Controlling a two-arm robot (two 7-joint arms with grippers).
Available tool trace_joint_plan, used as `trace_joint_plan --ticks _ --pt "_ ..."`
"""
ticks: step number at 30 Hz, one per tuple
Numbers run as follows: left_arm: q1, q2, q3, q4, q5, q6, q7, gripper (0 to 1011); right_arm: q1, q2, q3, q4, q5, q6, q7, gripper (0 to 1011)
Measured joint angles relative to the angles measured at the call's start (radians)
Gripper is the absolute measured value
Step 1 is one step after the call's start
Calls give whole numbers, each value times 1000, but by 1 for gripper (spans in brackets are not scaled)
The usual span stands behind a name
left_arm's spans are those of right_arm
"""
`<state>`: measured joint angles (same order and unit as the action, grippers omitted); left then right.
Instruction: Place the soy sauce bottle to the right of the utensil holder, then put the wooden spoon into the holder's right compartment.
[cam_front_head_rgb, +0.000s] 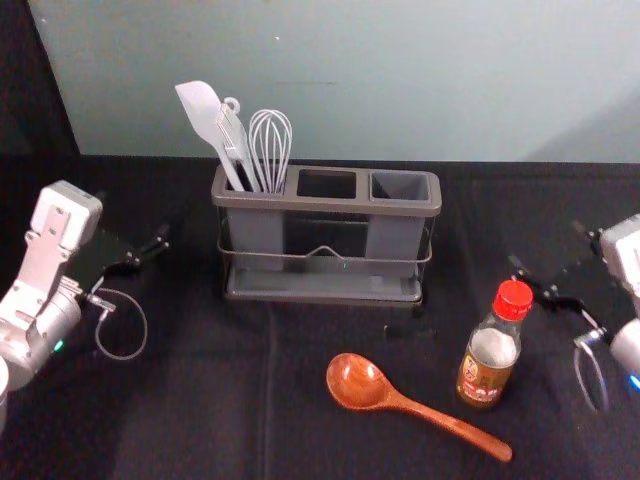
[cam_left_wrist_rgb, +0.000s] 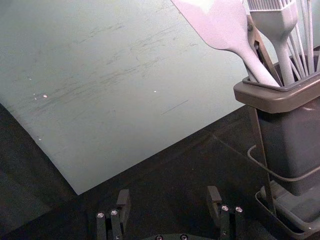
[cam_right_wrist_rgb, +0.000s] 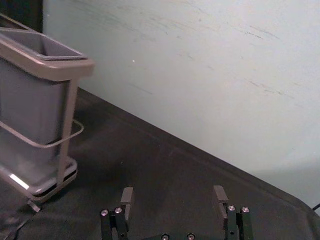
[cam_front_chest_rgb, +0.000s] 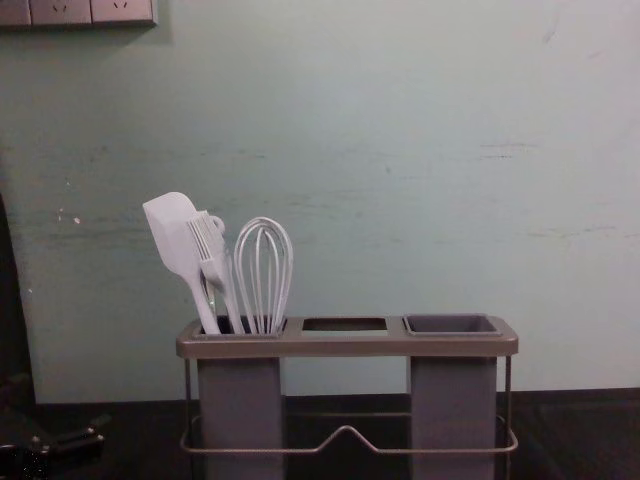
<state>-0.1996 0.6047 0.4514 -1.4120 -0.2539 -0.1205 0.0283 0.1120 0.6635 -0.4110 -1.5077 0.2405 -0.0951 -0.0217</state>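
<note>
In the head view my left gripper (cam_front_head_rgb: 131, 216) is left of the utensil holder (cam_front_head_rgb: 325, 203); my right gripper (cam_front_head_rgb: 547, 245) is right of it, behind the soy sauce bottle (cam_front_head_rgb: 490, 355). The upright bottle has a red cap and stands right of the wooden spoon (cam_front_head_rgb: 368, 387), whose bowl points left. White utensils (cam_front_head_rgb: 225, 130) fill the left compartment; the right compartment (cam_front_head_rgb: 400, 186) is empty. In the left wrist view my left gripper (cam_left_wrist_rgb: 169, 195) is open and empty; in the right wrist view my right gripper (cam_right_wrist_rgb: 173, 194) is too.
The holder's wire rail (cam_front_chest_rgb: 348, 430) runs along its front. Behind the dark tablecloth (cam_front_head_rgb: 200, 400) rises a pale green wall (cam_front_head_rgb: 400, 80). A socket panel (cam_front_chest_rgb: 75, 12) is high on the wall at the chest view's upper left.
</note>
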Motion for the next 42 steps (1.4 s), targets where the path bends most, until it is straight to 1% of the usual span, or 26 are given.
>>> trace_joint_plan --ticks 1,2,3,4,7,8,11,12,14,15,17,18,21,22,24,25,26,27,31,35,38,39,42 --pt "0 0 0 0 0 0 0 1005 -12 8 6 -13 1 0 1 1002" --pt "0 0 0 0 0 0 0 1005 -41 28 21 -41 6 1 5 1000" --pt "0 0 0 0 0 0 0 1005 -53 36 28 -53 9 1 8 1000" --pt "0 0 0 0 0 0 0 1005 -81 56 43 -79 17 0 13 1000" --pt "0 0 0 0 0 0 0 1005 -128 89 72 -122 38 -4 26 1000" --pt "0 0 0 0 0 0 0 1005 -161 109 95 -148 65 -7 40 1000" --pt "0 0 0 0 0 0 0 1005 -209 136 129 -187 104 -12 60 1000" --pt "0 0 0 0 0 0 0 1005 -243 153 153 -212 134 -17 74 1000" --pt "0 0 0 0 0 0 0 1005 -271 166 174 -233 156 -22 86 1000" --pt "0 0 0 0 0 0 0 1005 -303 181 197 -255 178 -27 97 1000" --pt "0 0 0 0 0 0 0 1005 -333 195 220 -277 198 -31 108 1000" --pt "0 0 0 0 0 0 0 1005 -363 209 242 -297 218 -34 121 1000" --pt "0 0 0 0 0 0 0 1005 -401 230 269 -324 240 -36 142 1000" --pt "0 0 0 0 0 0 0 1005 -427 246 286 -341 253 -37 159 1000" --pt "0 0 0 0 0 0 0 1005 -455 263 303 -360 263 -40 178 1000" --pt "0 0 0 0 0 0 0 1005 -479 278 318 -375 270 -42 194 1000" --pt "0 0 0 0 0 0 0 1005 -491 285 325 -382 274 -43 203 1000" --pt "0 0 0 0 0 0 0 1005 -517 299 340 -397 282 -47 220 1000" --pt "0 0 0 0 0 0 0 1005 -557 317 365 -419 296 -60 255 1000" --pt "0 0 0 0 0 0 0 1005 -588 323 383 -439 312 -80 298 1000" --pt "0 0 0 0 0 0 0 1005 -584 312 379 -439 330 -104 334 1000" --pt "0 0 0 0 0 0 0 1005 -573 302 370 -434 341 -115 355 1002" --pt "0 0 0 0 0 0 0 1005 -538 282 348 -414 353 -126 384 1000"
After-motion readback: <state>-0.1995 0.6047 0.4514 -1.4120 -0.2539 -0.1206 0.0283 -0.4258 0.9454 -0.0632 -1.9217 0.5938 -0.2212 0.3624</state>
